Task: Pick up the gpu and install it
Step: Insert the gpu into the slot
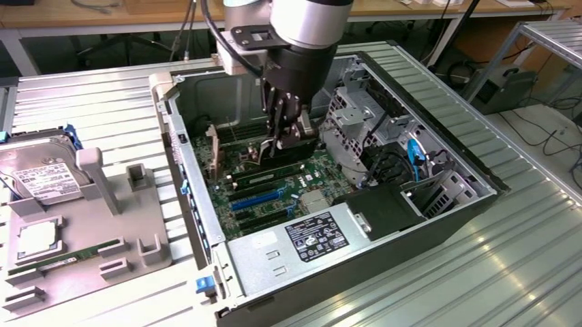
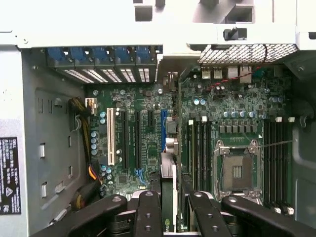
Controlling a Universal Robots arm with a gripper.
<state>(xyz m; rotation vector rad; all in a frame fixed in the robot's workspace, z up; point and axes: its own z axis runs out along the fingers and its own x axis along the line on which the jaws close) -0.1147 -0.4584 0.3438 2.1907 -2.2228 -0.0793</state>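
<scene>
Installation step: my gripper is clamped on the gpu, held edge-down inside the computer case just above the motherboard. Lining its edge with the expansion slot calls for care.

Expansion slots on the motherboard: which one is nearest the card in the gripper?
The blue slot, directly in line with the edge of the gpu held in the gripper. The white slot and the black slots lie farther off to one side.
</scene>
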